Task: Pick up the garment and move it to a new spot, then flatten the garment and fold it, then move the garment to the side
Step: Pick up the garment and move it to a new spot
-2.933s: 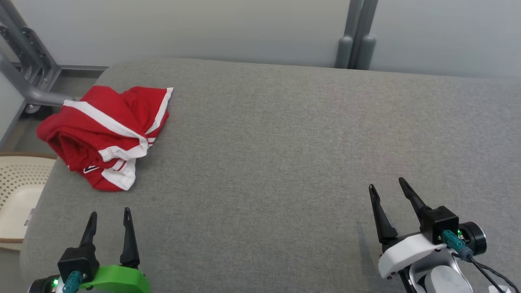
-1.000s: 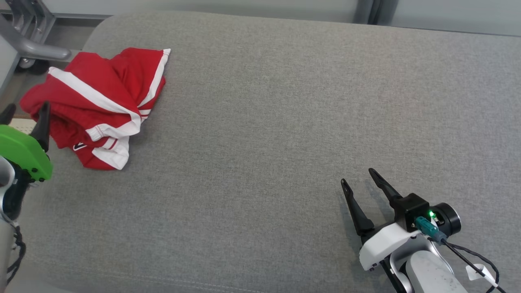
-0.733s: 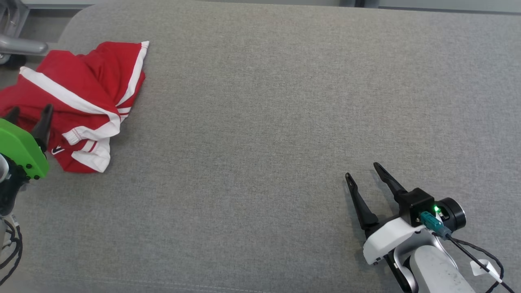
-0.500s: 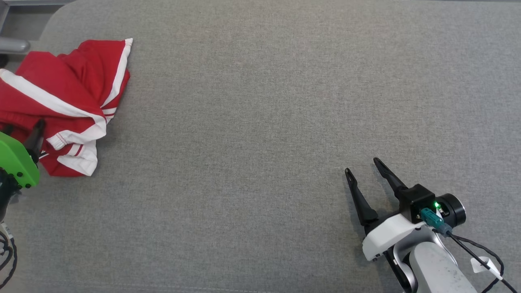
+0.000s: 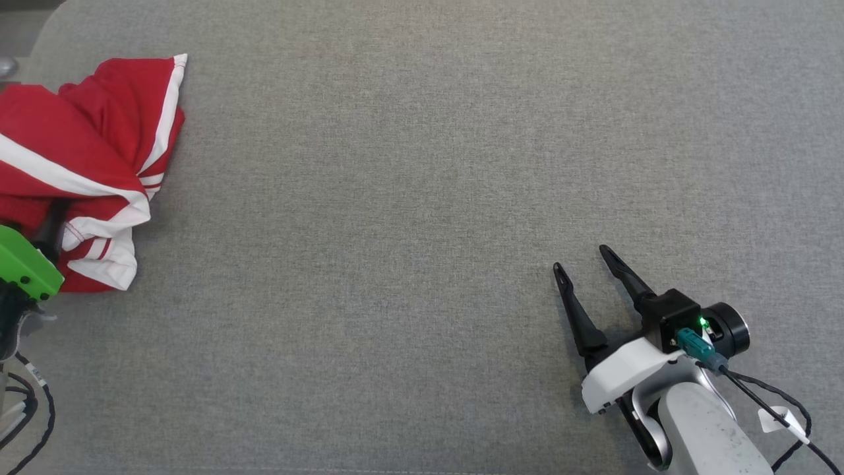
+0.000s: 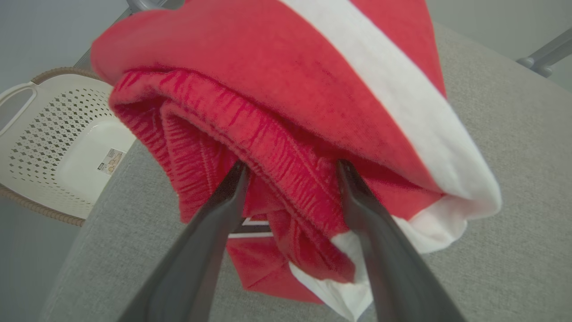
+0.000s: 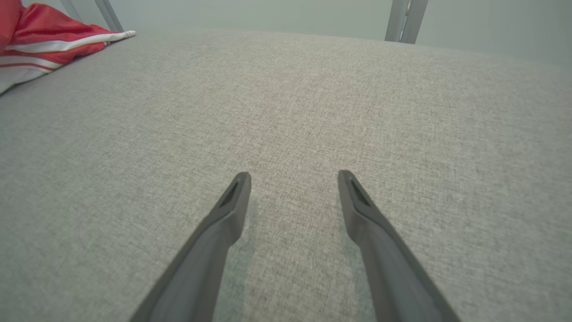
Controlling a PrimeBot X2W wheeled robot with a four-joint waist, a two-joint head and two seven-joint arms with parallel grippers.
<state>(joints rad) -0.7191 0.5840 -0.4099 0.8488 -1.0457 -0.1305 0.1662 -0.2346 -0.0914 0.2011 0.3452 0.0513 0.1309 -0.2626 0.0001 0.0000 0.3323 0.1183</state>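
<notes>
The garment [image 5: 79, 132] is a pair of red shorts with white stripes, lying crumpled at the far left of the grey padded surface [image 5: 422, 198]. In the left wrist view my left gripper [image 6: 290, 167] stands open with both fingertips pushed into the garment [image 6: 290, 89], and a ribbed red fold lies between the fingers. Its green mount [image 5: 23, 264] shows at the left edge of the head view. My right gripper [image 5: 581, 258] hovers open at the lower right, far from the cloth. The right gripper [image 7: 293, 175] has nothing between its fingers, and the garment [image 7: 40, 31] lies far off at the upper left.
A white perforated basket [image 6: 44, 147] stands on the floor just past the surface's left edge. Grey metal legs [image 7: 404, 20] rise behind the far edge. Black cables [image 5: 26, 409] hang by my left arm.
The head camera has tilted down and swung right. My left gripper has gone forward from the front edge into the garment's near folds. The right gripper has come down.
</notes>
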